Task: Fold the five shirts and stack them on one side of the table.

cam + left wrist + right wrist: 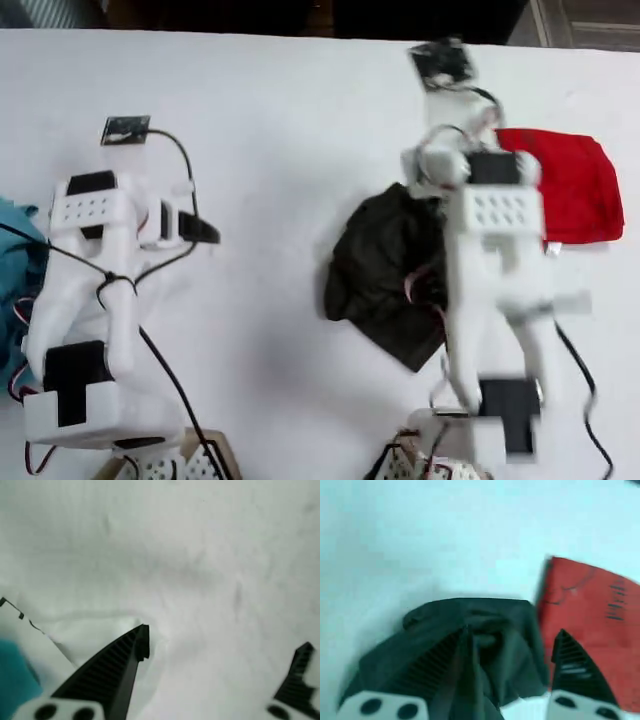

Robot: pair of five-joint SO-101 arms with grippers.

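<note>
A crumpled black shirt (pixel 385 270) lies right of the table's middle, partly under the right arm. A folded red shirt (pixel 570 185) lies flat beside it, toward the right edge. My right gripper (pixel 515 637) is open just over the black shirt (pixel 470 650), whose bunched cloth rises around one finger (pixel 462 645). The red shirt (pixel 590 615) lies just past the other finger. A teal shirt (pixel 15 250) shows at the far left edge. My left gripper (pixel 222 652) hangs open over the bare white tabletop (pixel 190 555), holding nothing, with the teal shirt (pixel 15 680) off to its side.
The white table (pixel 290 120) has free room across its middle and back. Cables (pixel 170 370) trail from both arm bases near the front edge. A small black camera module (pixel 125 130) sticks out by the left arm.
</note>
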